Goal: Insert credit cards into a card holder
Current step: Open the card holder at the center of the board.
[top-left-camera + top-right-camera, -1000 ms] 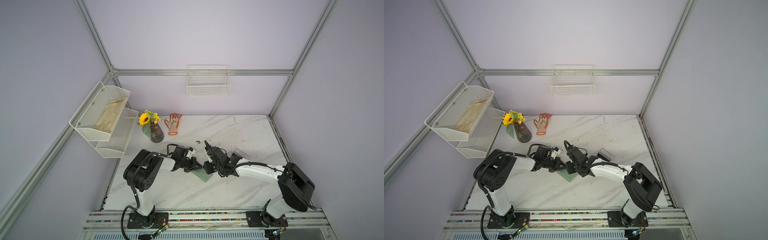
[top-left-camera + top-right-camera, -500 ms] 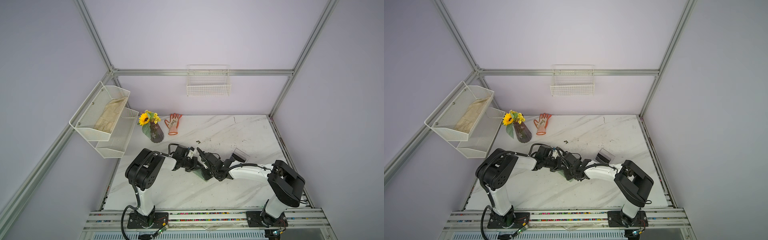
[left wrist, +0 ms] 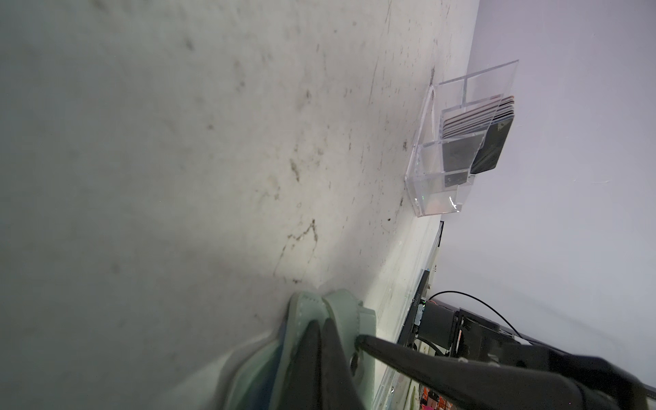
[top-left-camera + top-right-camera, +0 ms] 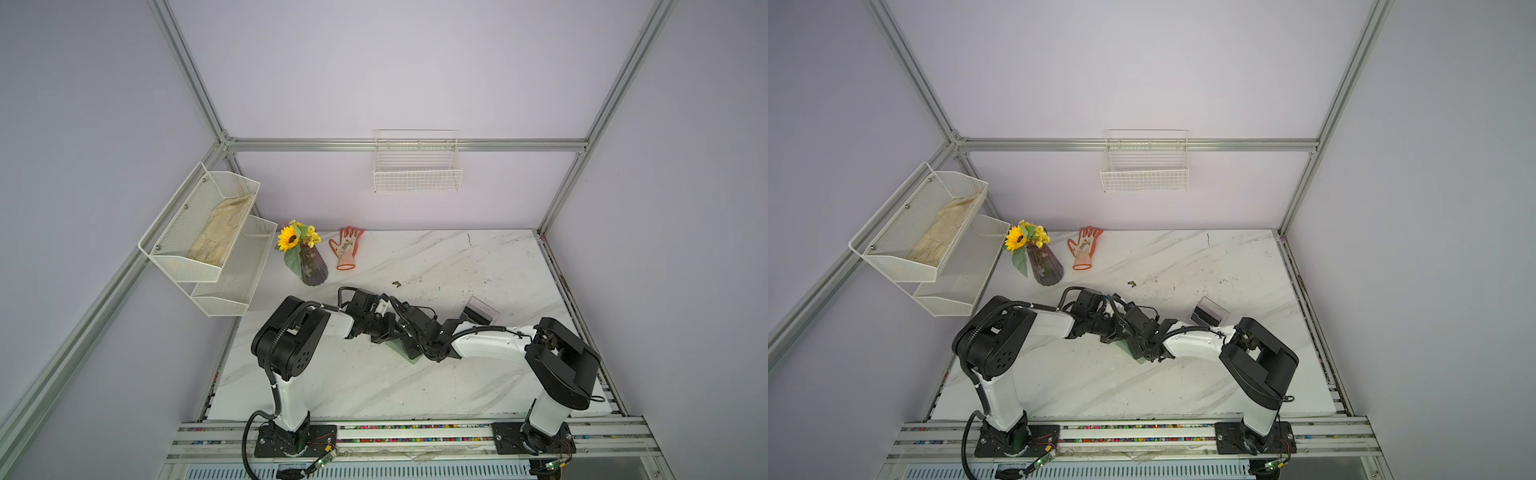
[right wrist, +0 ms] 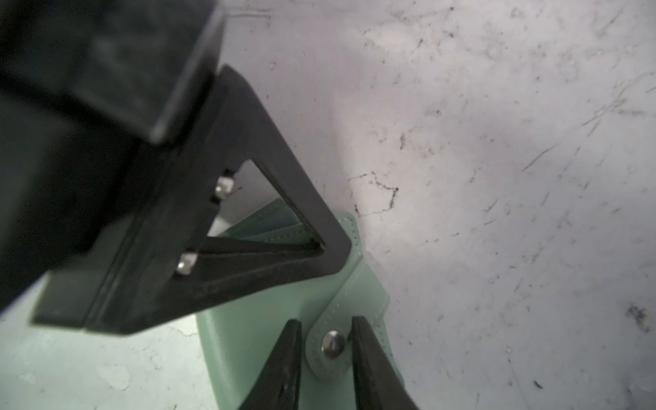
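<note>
**Two grippers meeting over a green card holder**

The right gripper is standing partly open, its fingers straddling the holder's snap tab, one on each side. The left gripper is staying none too clear: jaws closed tight, tips pressing at the holder's edge, though a pinch cannot be told. The holder is lying mid-way on the marble table. The credit cards are standing in a clear box, well apart.

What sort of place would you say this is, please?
Probably a robot lab cell: an aluminium frame, two arms mounted on a rail beside a marble tabletop, staged props like the sunflower vase.
</note>
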Available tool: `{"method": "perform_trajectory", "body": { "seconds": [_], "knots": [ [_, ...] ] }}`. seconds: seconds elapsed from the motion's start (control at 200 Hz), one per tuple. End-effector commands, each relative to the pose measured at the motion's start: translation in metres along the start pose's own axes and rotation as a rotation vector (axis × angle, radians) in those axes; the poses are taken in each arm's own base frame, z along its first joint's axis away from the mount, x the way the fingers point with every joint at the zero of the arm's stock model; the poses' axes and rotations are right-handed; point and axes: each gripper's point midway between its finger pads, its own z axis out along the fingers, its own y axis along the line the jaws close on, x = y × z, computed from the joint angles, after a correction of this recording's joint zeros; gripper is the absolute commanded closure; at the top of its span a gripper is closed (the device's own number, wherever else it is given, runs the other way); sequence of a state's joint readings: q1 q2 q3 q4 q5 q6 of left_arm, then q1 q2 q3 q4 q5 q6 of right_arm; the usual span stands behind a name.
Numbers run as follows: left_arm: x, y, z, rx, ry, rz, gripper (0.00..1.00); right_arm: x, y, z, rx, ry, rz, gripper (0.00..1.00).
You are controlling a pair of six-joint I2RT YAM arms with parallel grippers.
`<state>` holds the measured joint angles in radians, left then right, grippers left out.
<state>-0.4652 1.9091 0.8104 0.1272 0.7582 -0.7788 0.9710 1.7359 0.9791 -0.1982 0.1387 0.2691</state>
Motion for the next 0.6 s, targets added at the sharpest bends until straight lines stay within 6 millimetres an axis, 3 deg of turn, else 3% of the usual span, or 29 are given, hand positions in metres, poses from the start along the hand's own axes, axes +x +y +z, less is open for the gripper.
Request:
{"method": "perform_trajectory", "body": {
  "seconds": [0.0,0.29,0.595],
  "knots": [
    [0.079,0.130,0.008,-0.486,0.141,-0.237,1.00,-0.001,0.000,0.004,0.024,-0.001,-0.027,0.73],
    [0.080,0.131,0.009,-0.488,0.147,-0.239,1.00,0.012,-0.015,0.003,0.096,0.026,0.004,0.89],
    [0.080,0.133,0.009,-0.491,0.149,-0.240,1.00,0.017,-0.022,0.001,0.130,0.039,0.039,0.93]
  ]
}}
